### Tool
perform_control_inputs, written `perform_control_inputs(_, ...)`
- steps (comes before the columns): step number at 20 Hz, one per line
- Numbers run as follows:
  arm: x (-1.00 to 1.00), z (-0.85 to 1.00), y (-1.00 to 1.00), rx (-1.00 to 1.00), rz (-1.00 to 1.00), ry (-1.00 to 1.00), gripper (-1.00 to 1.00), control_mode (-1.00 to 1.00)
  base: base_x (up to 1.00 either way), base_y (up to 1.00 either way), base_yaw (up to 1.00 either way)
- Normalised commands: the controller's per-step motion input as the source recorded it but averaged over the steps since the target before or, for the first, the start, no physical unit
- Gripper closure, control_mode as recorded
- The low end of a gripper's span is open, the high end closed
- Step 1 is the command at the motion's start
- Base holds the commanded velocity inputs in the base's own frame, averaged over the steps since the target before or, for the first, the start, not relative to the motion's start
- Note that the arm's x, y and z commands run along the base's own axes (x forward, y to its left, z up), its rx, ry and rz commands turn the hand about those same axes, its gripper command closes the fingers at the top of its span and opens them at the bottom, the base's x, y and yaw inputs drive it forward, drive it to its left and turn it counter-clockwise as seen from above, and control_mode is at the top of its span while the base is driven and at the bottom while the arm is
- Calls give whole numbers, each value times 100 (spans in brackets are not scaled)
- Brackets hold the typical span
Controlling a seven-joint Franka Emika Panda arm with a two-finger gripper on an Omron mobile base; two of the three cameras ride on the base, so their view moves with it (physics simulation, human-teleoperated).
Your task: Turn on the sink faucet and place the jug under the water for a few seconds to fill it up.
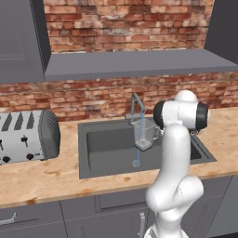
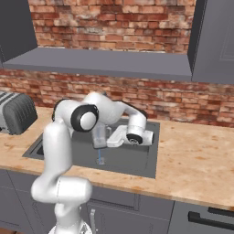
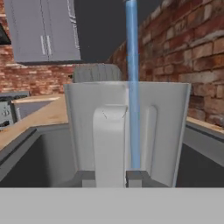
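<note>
The clear jug (image 1: 145, 134) hangs upright over the sink (image 1: 93, 153), right under the hooked spout of the sink faucet (image 1: 135, 104). A thin light-blue stream of water (image 1: 138, 155) runs down along the jug to the basin floor. In the hand view the jug (image 3: 166, 131) stands close in front, with my gripper (image 3: 110, 179) shut on its handle (image 3: 109, 140), and the water (image 3: 132, 87) falls just right of that handle. From the right base view, the jug (image 2: 99, 137) is held from its right side by my gripper (image 2: 112, 139).
A silver four-slot toaster (image 1: 28, 135) stands on the wooden counter left of the sink. A brick wall and a grey shelf (image 1: 135, 62) run behind the faucet. My own arm (image 1: 179, 139) stands in front of the sink's right half.
</note>
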Motion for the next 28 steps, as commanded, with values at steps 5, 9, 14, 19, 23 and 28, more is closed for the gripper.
perform_control_inputs(5,29,-18,0,1,2,0,100,-100,0,0,0)
perform_control_inputs(9,6,-15,6,0,2,0,100,-100,0,0,0)
perform_control_inputs(14,1,-5,22,0,0,0,100,-100,0,0,0)
perform_control_inputs(19,0,0,23,0,0,0,100,-100,0,0,0)
perform_control_inputs(23,1,0,0,0,0,0,100,-100,0,0,0)
perform_control_inputs(28,0,0,0,0,0,0,100,-100,0,0,0)
